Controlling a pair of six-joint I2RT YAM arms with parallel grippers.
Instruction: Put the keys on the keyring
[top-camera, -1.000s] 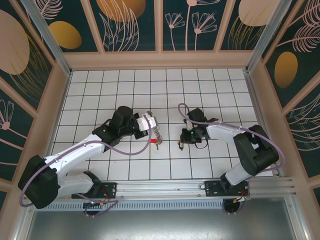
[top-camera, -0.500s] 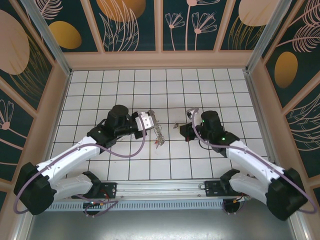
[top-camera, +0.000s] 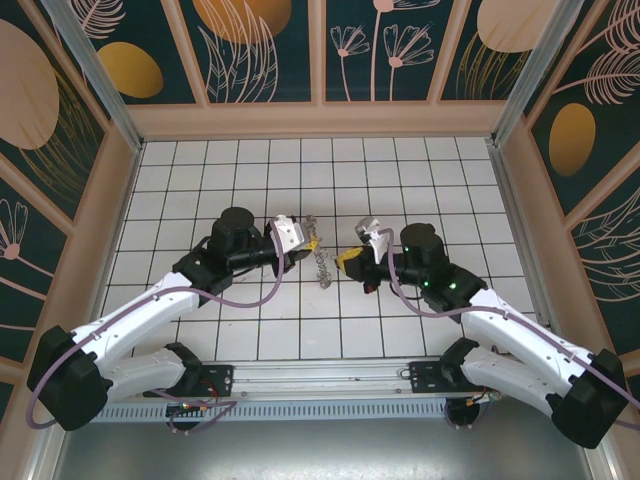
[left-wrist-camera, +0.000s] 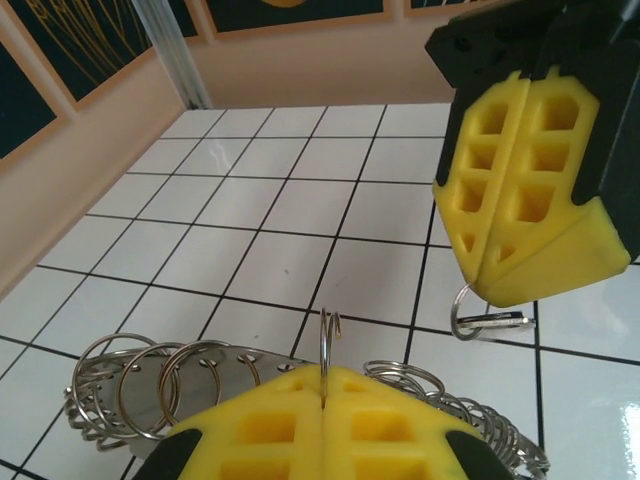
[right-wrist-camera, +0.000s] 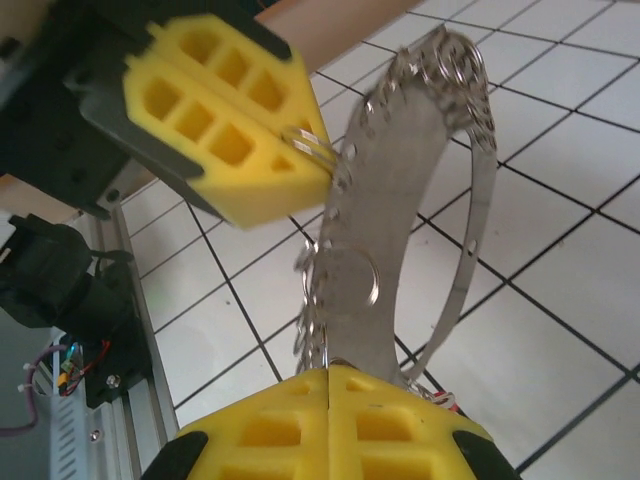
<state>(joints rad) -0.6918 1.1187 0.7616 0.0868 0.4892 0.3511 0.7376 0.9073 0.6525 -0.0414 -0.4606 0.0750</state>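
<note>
Pinching a small double-wound split ring (left-wrist-camera: 328, 338) upright in the seam of its yellow honeycomb foam pads, the left tool (left-wrist-camera: 325, 380) is closed fully on it. Facing it, the right tool (left-wrist-camera: 487, 285) has its matching pads pressed together too. A second ring (left-wrist-camera: 487, 322) pokes out from under their tips, its upper arc hidden by the foam.

Between the two tools sits the keyring (right-wrist-camera: 385, 200), a flat strip of dull, smooth metal bent into a long oval. One side is broad; the other is narrow and punched with small holes. Thin wire rings crowd its edge. In the right wrist view its lower end runs behind the pads, so the contact there is hidden. Whether it touches the white tiled table (left-wrist-camera: 290, 270) cannot be told. From above it reads as a tangled silvery chain, and a red speck (top-camera: 372, 287) just beside the right tool is too small to identify.
</note>
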